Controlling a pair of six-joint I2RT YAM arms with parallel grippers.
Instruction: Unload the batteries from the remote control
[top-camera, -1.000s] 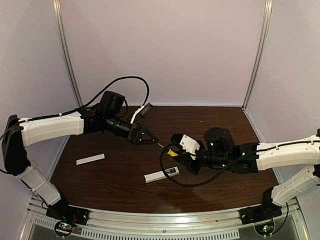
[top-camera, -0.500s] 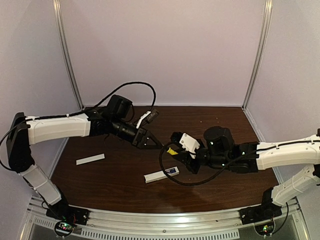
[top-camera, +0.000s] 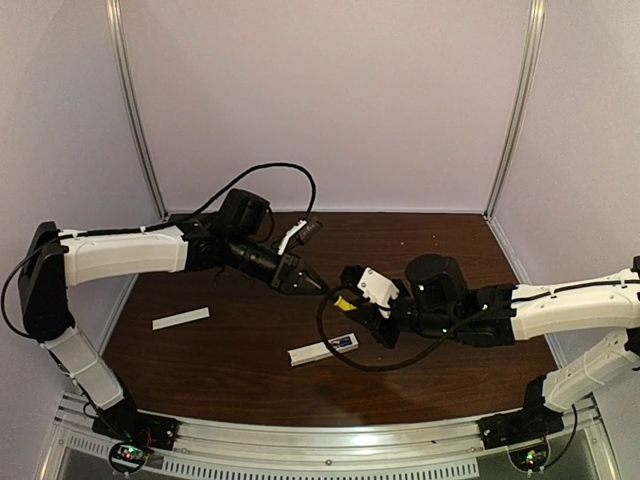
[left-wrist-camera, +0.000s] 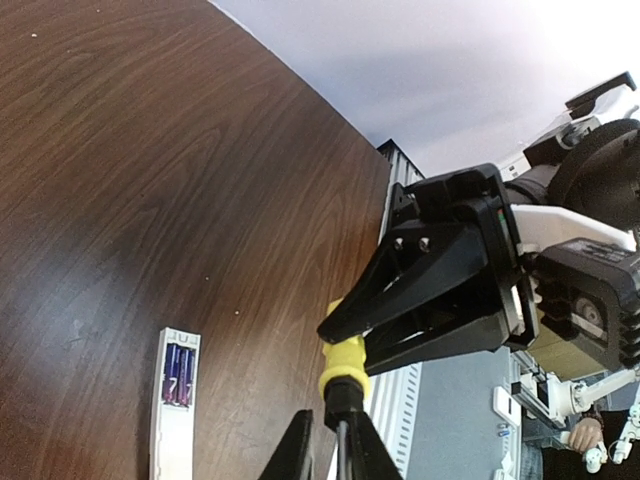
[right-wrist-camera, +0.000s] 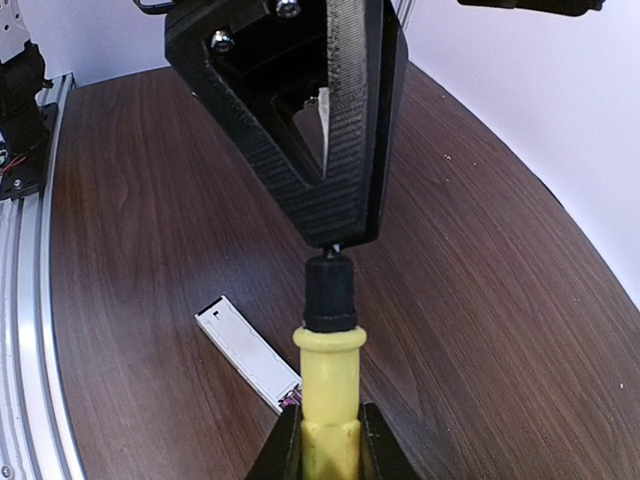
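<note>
Both arms meet over mid-desk. Right pincer is clamped on the yellow handle of the screwdriver, which points left toward the other arm. Left pincer has its jaws apart, either side of the thin metal shaft just past the black collar. The tool is held by the right pincer alone, above the desk.

Remote control lies flat on the desk, just nearer than the pincers and touched by neither. Its compartment at the right end is open. The batteries, two purple cells, sit side by side inside it.

White cover strip lies well apart, to the left.
</note>
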